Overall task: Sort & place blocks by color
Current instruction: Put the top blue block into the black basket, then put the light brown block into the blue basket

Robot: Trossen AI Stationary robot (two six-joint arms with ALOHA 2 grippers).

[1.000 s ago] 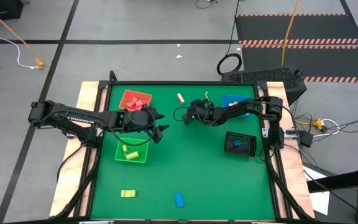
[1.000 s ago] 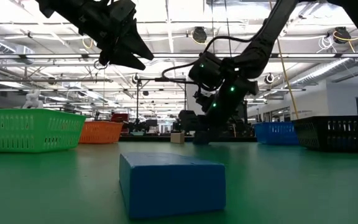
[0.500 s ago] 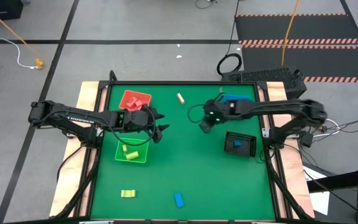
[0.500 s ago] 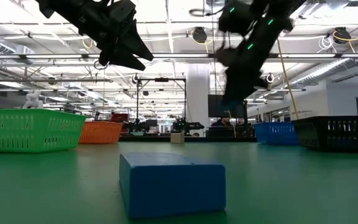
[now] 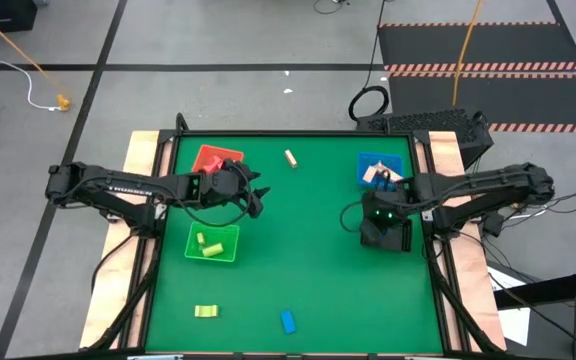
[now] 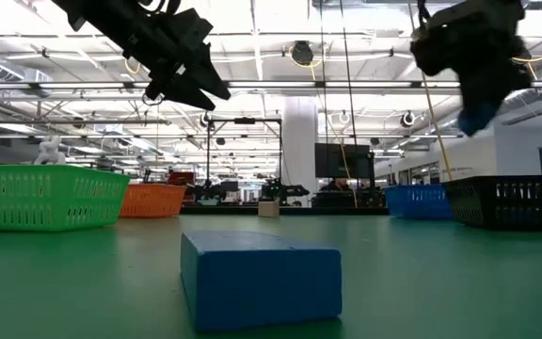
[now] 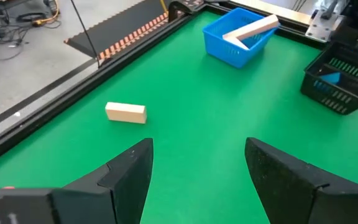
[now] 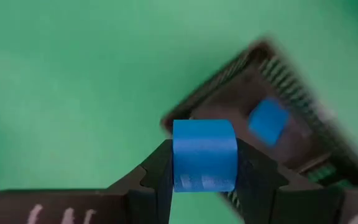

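Observation:
My right gripper (image 8: 204,177) is shut on a small blue block (image 8: 204,154) and hangs high over the table beside the black mesh basket (image 5: 388,233), at its left rim. In the low view the blue block (image 6: 473,119) shows under that gripper (image 6: 478,104). One blue block (image 8: 268,121) lies inside the basket. My left gripper (image 5: 255,195) is open and raised near the red tray (image 5: 216,160), touching nothing. A tan block (image 5: 291,158), a yellow block (image 5: 205,311) and a blue block (image 5: 288,321) lie flat on the green table. My right gripper pinches the blue block by two opposite side faces (image 8: 178,163), one finger on each. The fingers point down from above. The block is lifted well clear of the table and sits square between the fingers.
The blue tray (image 5: 376,170) near the far right holds a tan bar (image 7: 250,30). The green tray (image 5: 211,243) holds yellow pieces. The red tray holds red pieces. Open green surface lies across the table's middle and near side.
My right gripper has risen from table height near the far middle and swung toward the table's right and near side, ending beside the black basket with the blue block lifted. My left gripper has shifted slightly toward the far edge.

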